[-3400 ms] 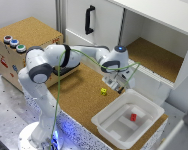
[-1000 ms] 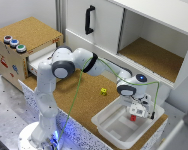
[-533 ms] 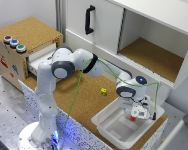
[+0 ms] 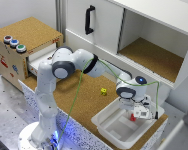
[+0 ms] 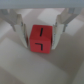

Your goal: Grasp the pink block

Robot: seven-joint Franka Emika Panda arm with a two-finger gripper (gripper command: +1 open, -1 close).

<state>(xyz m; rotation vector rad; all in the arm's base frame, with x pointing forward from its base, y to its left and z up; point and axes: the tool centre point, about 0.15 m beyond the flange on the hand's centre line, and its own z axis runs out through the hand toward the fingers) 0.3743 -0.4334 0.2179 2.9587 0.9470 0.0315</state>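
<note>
One arm, one target: from the exterior view we see our gripper lowered into the white plastic bin, with the pink block directly beneath it, a speck of red at the fingertips and much smaller than they are. We cannot tell from this angle whether metal meets block. A small yellow cube sits on the cork-textured counter, well apart from the gripper and outside the bin.

From the wrist view we see the block squarely between our two fingers, one flanking each side face, on the bin's smooth pale floor. The jaws stand apart, each finger just beside the block; the blur keeps us from saying they touch. The block reads as a hard, matte, flat-faced solid with crisp edges and thin dark marks on its top face. We judge that only a straight inward squeeze remains, with no sideways correction needed.
</note>
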